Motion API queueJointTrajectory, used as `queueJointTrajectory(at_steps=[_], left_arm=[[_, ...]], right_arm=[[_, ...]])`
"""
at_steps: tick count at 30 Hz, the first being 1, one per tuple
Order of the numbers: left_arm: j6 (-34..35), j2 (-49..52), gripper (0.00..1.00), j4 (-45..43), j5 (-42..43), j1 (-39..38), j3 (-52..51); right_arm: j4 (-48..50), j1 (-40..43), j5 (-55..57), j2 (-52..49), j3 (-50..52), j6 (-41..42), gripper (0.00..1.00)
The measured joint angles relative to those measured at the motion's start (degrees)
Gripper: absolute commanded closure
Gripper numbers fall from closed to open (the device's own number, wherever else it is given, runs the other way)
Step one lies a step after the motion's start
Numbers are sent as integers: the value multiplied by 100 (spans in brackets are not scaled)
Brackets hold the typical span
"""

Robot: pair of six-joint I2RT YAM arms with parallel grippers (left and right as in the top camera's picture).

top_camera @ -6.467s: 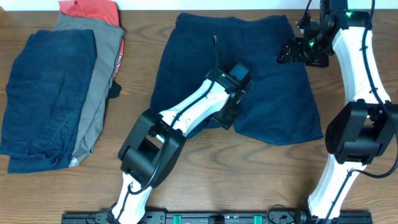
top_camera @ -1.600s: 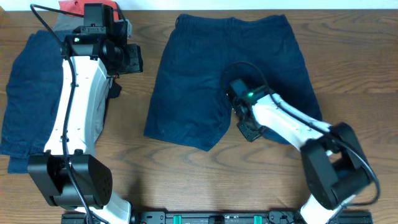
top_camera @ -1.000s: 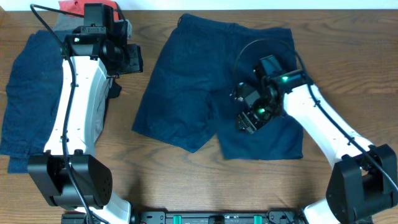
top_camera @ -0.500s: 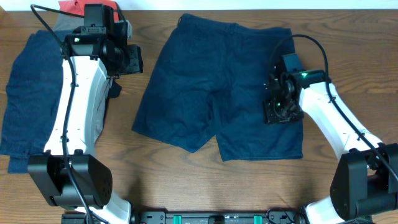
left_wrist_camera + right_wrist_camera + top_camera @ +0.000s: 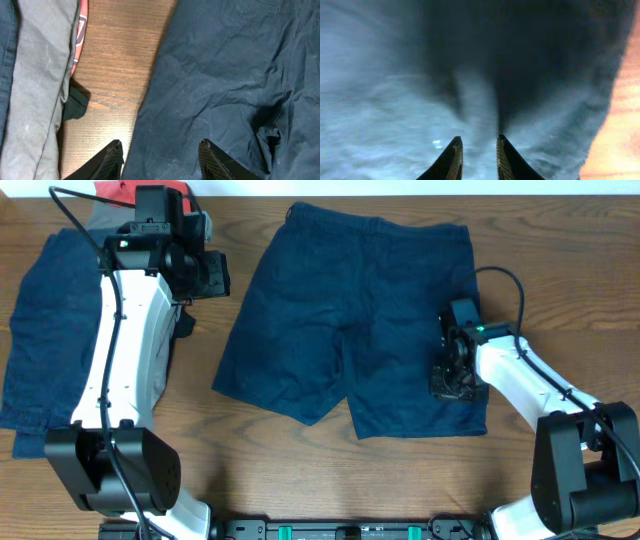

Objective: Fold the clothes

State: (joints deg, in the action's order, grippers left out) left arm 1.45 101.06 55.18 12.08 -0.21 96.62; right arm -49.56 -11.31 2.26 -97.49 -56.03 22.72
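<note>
Dark navy shorts (image 5: 340, 310) lie spread flat on the wooden table, waistband at the far side. My right gripper (image 5: 452, 380) is pressed down on the right leg near its outer hem. In the right wrist view its fingers (image 5: 477, 142) stand close together on the navy cloth (image 5: 395, 75) with nothing pinched between them. My left gripper (image 5: 212, 275) hangs above the table by the shorts' left edge. In the left wrist view it (image 5: 159, 150) is open and holds nothing, over the shorts (image 5: 225, 75).
A pile of clothes lies at the left: a folded navy piece (image 5: 60, 330), a grey one (image 5: 150, 310) and a red one (image 5: 140, 195). The grey cloth (image 5: 30, 75) and a black scrap (image 5: 75, 102) lie beside bare wood (image 5: 120, 60). Bare wood is to the right.
My right gripper has moved from near the waistband's right corner to the right leg and down, its jaws narrowing. The right leg now lies spread out. The left arm has moved up and to the left.
</note>
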Motion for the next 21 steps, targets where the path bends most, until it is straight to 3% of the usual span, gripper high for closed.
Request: queueJointTrajectory(at_steps=[4,5,15,21], left_arm=[[-15,85,48,-131,0,0,-15],[-20,98,42,-181,0,0,-35],[-258,120,13,-590,-4,0,-133],[-339,122,8,-673,0,0,-136]], right_arm=[[13,238,114,0,118,245,80],[15,284,140,0,131,304,79],[114,872,326,-341,107,625,74],[216,1169,122,-520,-31,640,71]])
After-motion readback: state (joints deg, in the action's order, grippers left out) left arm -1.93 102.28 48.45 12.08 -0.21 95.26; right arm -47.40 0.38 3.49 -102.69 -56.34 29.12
